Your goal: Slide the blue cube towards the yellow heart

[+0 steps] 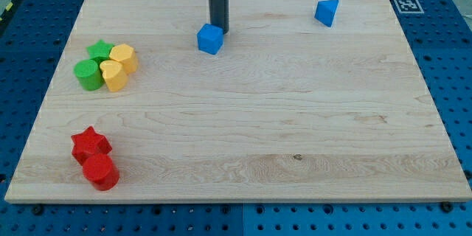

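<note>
The blue cube [210, 39] lies near the view's top, a little left of centre. My tip [219, 29] stands just above and right of the cube, touching or nearly touching it. The yellow heart [113, 75] lies at the view's left, in a tight cluster with a yellow hexagonal block [124, 57], a green star [99, 50] and a green cylinder [88, 74]. The heart is well to the left of and slightly below the cube.
A blue triangular block [327, 12] lies at the view's top right. A red star [90, 144] and a red cylinder [101, 171] sit together at the bottom left. The wooden board [295, 118] rests on a blue perforated table.
</note>
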Tool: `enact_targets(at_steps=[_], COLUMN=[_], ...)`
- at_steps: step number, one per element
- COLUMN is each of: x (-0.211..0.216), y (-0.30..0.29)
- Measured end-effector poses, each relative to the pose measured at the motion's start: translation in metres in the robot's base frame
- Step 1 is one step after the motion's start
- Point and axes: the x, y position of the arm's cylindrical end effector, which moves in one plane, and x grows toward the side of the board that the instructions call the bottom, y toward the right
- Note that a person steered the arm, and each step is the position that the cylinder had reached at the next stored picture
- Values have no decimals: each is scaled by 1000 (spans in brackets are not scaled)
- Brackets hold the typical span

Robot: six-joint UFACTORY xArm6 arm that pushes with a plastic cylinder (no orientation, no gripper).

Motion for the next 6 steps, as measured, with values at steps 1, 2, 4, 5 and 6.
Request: enact_targets(at_steps=[1, 2, 4, 5, 6], x=[0, 0, 0, 0, 0], y=[-24, -33, -58, -64, -64])
